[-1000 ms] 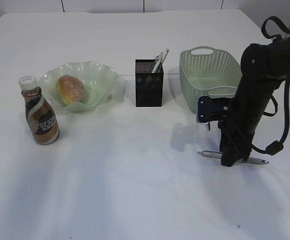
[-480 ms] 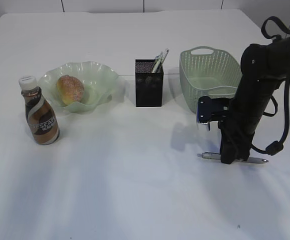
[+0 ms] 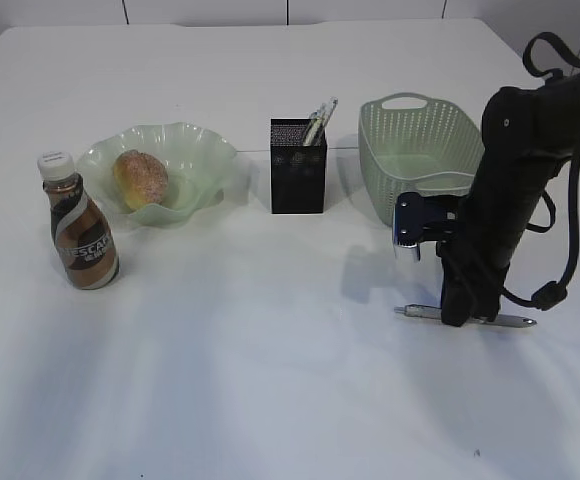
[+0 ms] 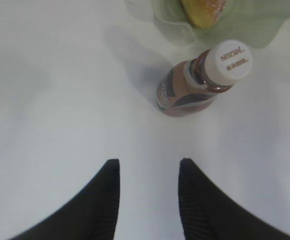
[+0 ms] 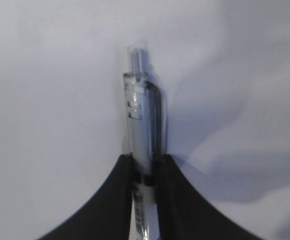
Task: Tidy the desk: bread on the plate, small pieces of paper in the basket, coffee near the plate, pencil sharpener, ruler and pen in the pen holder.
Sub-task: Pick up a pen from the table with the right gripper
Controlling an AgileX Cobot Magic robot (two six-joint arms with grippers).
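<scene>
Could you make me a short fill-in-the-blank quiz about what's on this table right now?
1. The bread lies in the pale green ____.
2. The right gripper is closed on a ____.
3. The coffee bottle wears a ____ cap.
4. The left gripper holds ____.

Missing words: plate; pen; white; nothing

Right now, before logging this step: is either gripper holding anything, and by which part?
The right gripper pinches the pen across its barrel, pen on the desk. The left gripper is empty.

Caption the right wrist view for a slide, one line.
Right gripper closed on the clear pen lying on the white desk.
</scene>
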